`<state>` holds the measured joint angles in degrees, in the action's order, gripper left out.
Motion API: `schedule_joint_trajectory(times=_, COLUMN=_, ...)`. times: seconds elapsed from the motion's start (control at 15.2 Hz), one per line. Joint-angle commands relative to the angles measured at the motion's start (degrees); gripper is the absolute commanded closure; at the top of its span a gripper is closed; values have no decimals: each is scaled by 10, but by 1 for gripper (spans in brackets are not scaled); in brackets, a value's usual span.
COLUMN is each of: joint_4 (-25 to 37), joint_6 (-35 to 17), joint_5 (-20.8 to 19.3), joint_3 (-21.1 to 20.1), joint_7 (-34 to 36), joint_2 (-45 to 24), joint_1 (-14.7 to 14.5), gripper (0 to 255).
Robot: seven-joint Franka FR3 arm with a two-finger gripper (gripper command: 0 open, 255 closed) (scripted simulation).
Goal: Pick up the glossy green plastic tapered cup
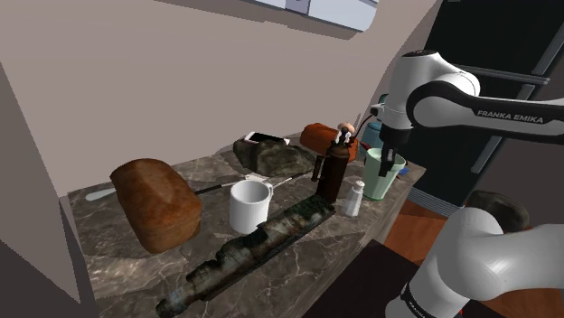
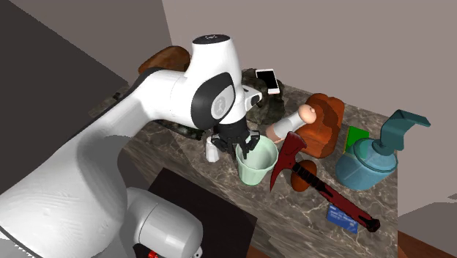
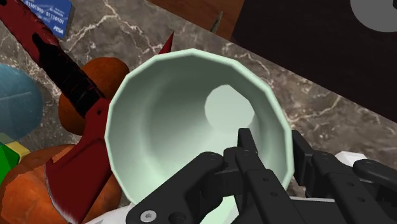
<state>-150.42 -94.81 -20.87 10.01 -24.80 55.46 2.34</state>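
The pale green tapered cup point(image 1: 380, 185) point(image 2: 256, 170) stands upright near the front corner of the marble counter point(image 1: 298, 271), beside a white shaker point(image 1: 353, 199). My black gripper point(image 1: 387, 166) point(image 2: 247, 144) point(image 3: 275, 151) is down at its rim, straddling the wall on the side toward the shaker. One finger point(image 3: 245, 145) is inside the cup point(image 3: 172, 121), the other point(image 3: 304, 156) outside. They stand a little apart, and a strip of the cup's inside shows between the inner finger and the wall. The cup rests on the counter.
A red hatchet point(image 2: 322, 187), an orange-brown object point(image 2: 322, 121) and a teal soap dispenser point(image 2: 370, 157) crowd the cup's far side. A dark bottle point(image 1: 331, 172), white mug point(image 1: 249, 206), bread loaf point(image 1: 155, 201) and long dark bar point(image 1: 253, 248) lie further along. The counter edge is right beside the cup.
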Motion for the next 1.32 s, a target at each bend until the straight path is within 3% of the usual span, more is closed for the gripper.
schedule_joint_trajectory(times=0.0, joint_4=-5, joint_6=2, joint_5=1, joint_3=0, joint_7=0, joint_2=-2, joint_1=-1, gripper=255)
schedule_joint_trajectory(times=1.25, joint_4=123, joint_6=97, joint_5=18, joint_3=-19, joint_7=-22, joint_2=-32, joint_1=-6, gripper=255)
